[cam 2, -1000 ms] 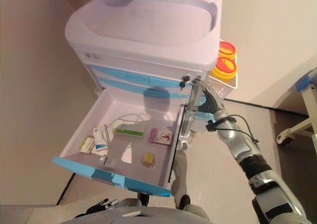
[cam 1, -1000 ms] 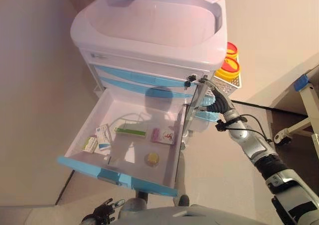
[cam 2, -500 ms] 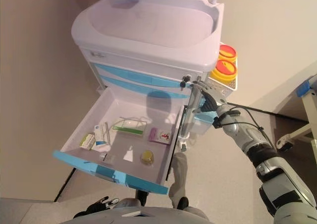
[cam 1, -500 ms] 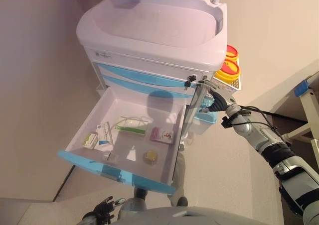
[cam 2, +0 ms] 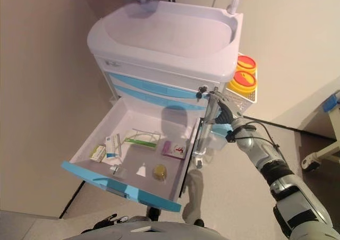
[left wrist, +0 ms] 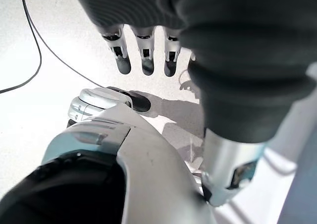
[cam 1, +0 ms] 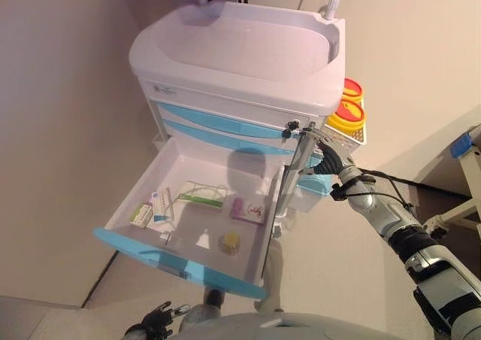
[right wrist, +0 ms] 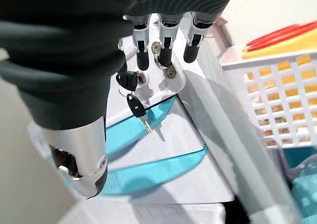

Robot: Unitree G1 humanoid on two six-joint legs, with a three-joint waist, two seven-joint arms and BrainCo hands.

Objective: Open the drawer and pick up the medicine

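Observation:
The white cart's blue-fronted drawer (cam 1: 179, 263) stands pulled out. Inside it lie a pink medicine box (cam 1: 248, 211), a long green box (cam 1: 201, 198), a white and blue box (cam 1: 160, 204), a small green box (cam 1: 140, 215) and a round yellow item (cam 1: 230, 241). My right hand (cam 1: 328, 162) is at the cart's right front corner, outside the drawer. Its straight fingers (right wrist: 165, 40) hover open by the lock with its key (right wrist: 137, 110) and hold nothing. My left hand (cam 1: 154, 323) hangs low below the drawer front, open and empty, with its fingers (left wrist: 146, 55) over the floor.
Two closed blue drawers (cam 1: 218, 125) sit above the open one. A white basket (cam 1: 353, 133) with yellow, red-lidded tubs (cam 1: 348, 114) hangs on the cart's right side. A wall runs close on the left. A white frame with a blue fitting (cam 1: 462, 148) stands at the far right.
The camera has shifted, so the cart sits a little further right in view. My right hand stays by the cart's right corner. The drawer and its contents have not moved.

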